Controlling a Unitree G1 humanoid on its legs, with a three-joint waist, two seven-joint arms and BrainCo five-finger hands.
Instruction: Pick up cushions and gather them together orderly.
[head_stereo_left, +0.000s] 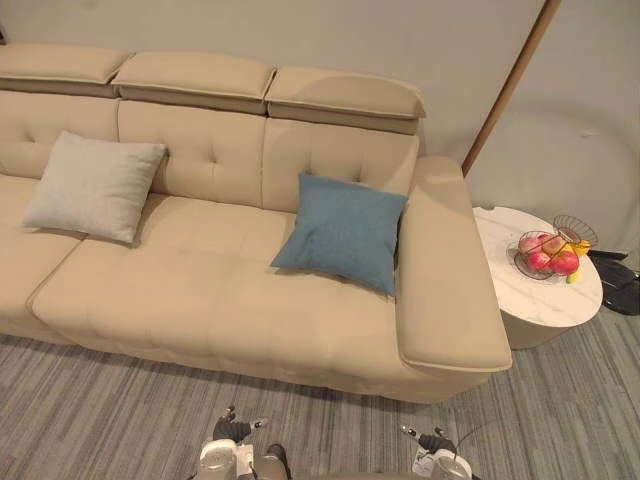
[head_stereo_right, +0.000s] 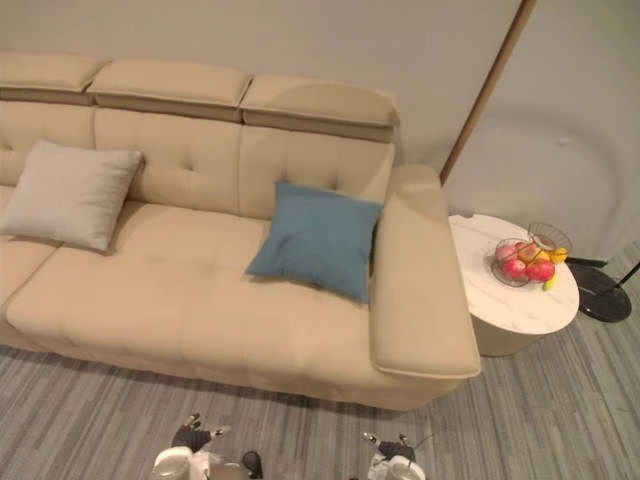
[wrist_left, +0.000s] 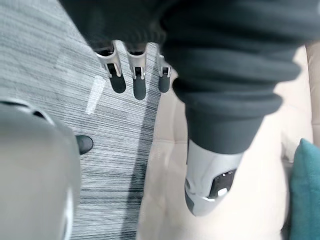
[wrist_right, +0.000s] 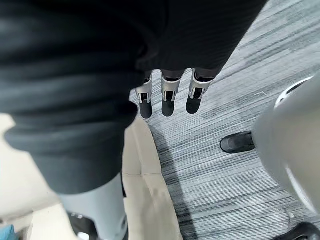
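A blue cushion (head_stereo_left: 343, 230) leans against the back of the beige sofa (head_stereo_left: 200, 290), close to its right armrest (head_stereo_left: 445, 280). A light grey cushion (head_stereo_left: 95, 185) leans on the backrest further left, well apart from the blue one. My left hand (head_stereo_left: 232, 432) and right hand (head_stereo_left: 435, 445) hang low over the floor in front of the sofa, far from both cushions. In the wrist views the left hand (wrist_left: 139, 80) and the right hand (wrist_right: 168, 97) have straight fingers and hold nothing. An edge of the blue cushion (wrist_left: 306, 195) shows past the left thumb.
A round white side table (head_stereo_left: 560, 300) stands right of the armrest with a wire basket of fruit (head_stereo_left: 548, 255) on it. A slanted lamp pole (head_stereo_left: 510, 85) rises behind it, with a black base (head_stereo_left: 625, 285) on the floor. Grey striped carpet (head_stereo_left: 120, 400) lies in front of the sofa.
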